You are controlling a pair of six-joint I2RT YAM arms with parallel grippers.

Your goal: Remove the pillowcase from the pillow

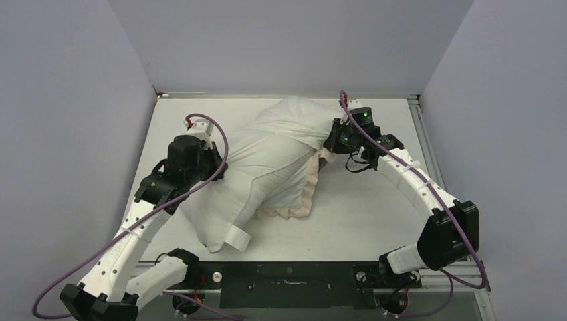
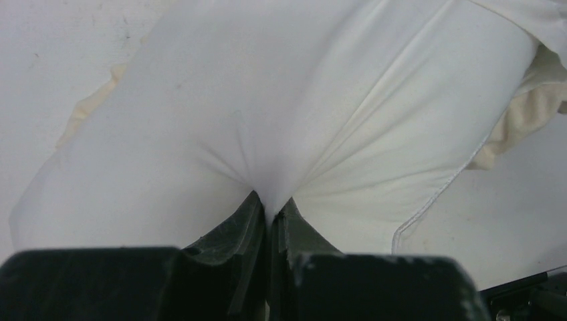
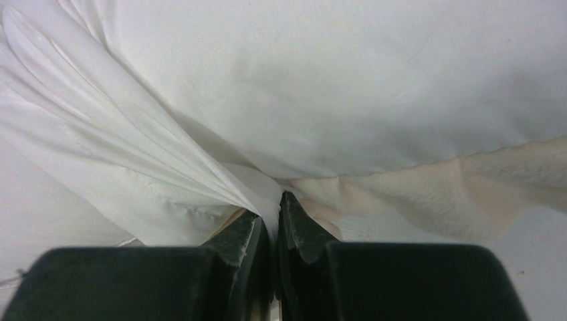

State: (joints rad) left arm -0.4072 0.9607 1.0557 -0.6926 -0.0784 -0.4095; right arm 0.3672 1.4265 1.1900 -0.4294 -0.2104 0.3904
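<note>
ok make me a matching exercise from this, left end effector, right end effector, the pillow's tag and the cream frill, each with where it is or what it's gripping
Things:
1. left end effector
2. right end effector
3. tag
4. cream frill

Places or states:
A. peeking out from under the pillow on its right side
B. shut on gathered pillowcase fabric
C. at the pillow's near end, toward the arm bases
D. shut on the pillow's smooth white fabric

Pairs: 1-D; 2-B; 3-C; 4-A
</note>
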